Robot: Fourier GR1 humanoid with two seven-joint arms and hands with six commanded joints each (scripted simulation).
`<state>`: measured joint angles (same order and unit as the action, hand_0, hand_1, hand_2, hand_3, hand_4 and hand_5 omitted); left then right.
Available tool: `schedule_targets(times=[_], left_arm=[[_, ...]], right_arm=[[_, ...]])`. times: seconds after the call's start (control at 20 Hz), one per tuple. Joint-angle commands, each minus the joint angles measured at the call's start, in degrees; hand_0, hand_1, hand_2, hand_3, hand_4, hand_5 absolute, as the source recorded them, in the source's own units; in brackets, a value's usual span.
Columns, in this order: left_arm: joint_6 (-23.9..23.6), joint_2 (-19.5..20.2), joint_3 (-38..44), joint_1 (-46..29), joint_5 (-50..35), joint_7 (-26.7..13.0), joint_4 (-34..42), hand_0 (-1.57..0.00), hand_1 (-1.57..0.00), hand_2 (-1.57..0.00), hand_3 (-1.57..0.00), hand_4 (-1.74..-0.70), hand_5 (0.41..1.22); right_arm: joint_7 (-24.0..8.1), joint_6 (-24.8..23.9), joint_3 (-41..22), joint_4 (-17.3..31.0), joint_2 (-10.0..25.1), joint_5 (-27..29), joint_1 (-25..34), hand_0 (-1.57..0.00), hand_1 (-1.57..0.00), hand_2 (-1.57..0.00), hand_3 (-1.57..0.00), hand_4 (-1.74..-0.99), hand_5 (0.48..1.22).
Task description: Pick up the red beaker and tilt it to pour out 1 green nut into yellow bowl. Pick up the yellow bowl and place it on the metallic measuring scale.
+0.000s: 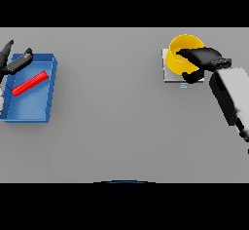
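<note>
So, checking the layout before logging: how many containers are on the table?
3: a blue tray at the left edge, a red beaker lying in it, and a yellow bowl on the scale far right, in the right hand.

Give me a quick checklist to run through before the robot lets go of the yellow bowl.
1. Right robot hand grips the yellow bowl: ok, fingers curled over its rim.
2. Bowl over the metallic measuring scale: ok, the scale shows beneath it.
3. Bowl resting flat on the scale: cannot tell, it looks tilted.
4. Green nut inside the bowl: cannot tell, none is visible.
5. Red beaker out of the way: ok, it lies in the blue tray.
6. Left robot hand clear: ok, open at the tray's far corner.
</note>
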<state>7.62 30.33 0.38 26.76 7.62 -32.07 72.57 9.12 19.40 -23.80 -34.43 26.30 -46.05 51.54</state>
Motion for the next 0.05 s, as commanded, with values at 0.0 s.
schedule_targets(times=[0.0], left_arm=[[0.0,0.4,0.4,-0.2,-0.1,0.3,-0.2,0.00,0.00,0.00,0.00,-0.83,0.760]], right_arm=[[-0.7,0.6,0.1,-0.5,-0.1,0.1,0.2,-0.06,-0.06,-0.05,-0.04,-1.390,0.779]])
